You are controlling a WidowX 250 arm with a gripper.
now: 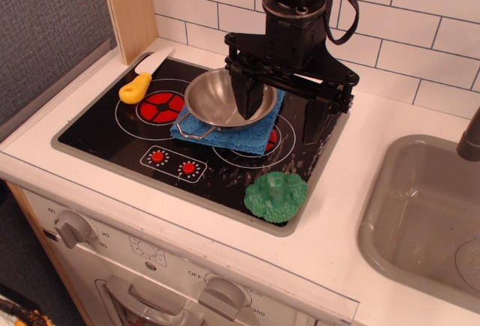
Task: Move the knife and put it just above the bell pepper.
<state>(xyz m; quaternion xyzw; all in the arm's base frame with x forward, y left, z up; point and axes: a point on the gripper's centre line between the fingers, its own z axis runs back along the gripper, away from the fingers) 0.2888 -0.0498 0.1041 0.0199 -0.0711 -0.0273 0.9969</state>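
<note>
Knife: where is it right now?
The knife lies at the stovetop's back-left corner, beside the red burner and left of the steel pan, blade towards the wall. The tool is not touching it.

White tiled wall (pixel 420 19) (dark grout) behind toy stove (pixel 112 135); grey sink (pixel 375 213) beside it.

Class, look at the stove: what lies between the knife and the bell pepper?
In the only view, the steel pan on a blue cloth lies between the knife and the bell pepper.

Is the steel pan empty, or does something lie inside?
Empty: the pan shows bare metal where visible, though the gripper hides its right side.
</note>
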